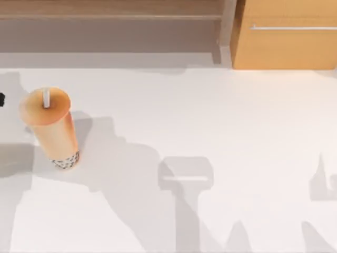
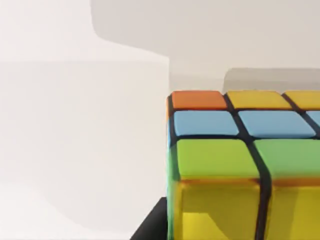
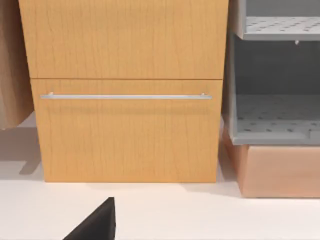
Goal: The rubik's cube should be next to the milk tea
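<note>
The rubik's cube (image 2: 235, 150) sits very close in the left wrist view, with orange, yellow, blue and green squares between dark grid lines. My left gripper (image 2: 230, 232) is shut on it, and one dark finger (image 2: 150, 227) lies against the cube's lower edge. White table shows behind the cube. The milk tea (image 1: 51, 129) stands upright at the table's far left in the top view, a tan cup with an orange lid, a white straw and dark pearls at its base. A dark part of my right gripper (image 3: 95, 225) faces the wooden cabinet.
A wooden drawer cabinet (image 1: 284, 34) with a metal handle stands at the back right, with grey shelves (image 3: 275, 115) beside it. A low wooden ledge (image 1: 110, 10) runs along the back. Arm shadows fall across the white table (image 1: 210, 116).
</note>
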Tool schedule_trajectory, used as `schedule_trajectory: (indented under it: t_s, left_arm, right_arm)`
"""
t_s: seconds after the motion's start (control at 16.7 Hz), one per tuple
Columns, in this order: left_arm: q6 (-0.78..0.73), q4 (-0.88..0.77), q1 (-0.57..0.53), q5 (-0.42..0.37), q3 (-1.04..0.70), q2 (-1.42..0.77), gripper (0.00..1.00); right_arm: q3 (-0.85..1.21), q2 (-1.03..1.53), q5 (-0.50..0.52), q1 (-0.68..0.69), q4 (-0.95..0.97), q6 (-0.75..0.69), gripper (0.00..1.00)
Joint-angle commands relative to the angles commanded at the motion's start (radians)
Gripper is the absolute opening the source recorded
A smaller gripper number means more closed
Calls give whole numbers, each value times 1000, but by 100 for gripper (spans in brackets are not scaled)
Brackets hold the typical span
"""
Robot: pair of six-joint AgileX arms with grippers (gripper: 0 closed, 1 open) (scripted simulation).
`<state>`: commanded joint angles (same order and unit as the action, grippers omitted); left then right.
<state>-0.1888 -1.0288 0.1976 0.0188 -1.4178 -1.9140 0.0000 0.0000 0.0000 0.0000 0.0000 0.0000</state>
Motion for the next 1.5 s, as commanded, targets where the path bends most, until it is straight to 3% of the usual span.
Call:
schedule_trajectory:
  t_s: [0.54,1.5]
  left_arm:
    - [83,146,23,46,1,23,0]
    - [-25,38,-10,-17,53,-28,0]
  right_arm:
    - [0,0,0,0,0,0,100]
    - [0,0,0,0,0,0,100]
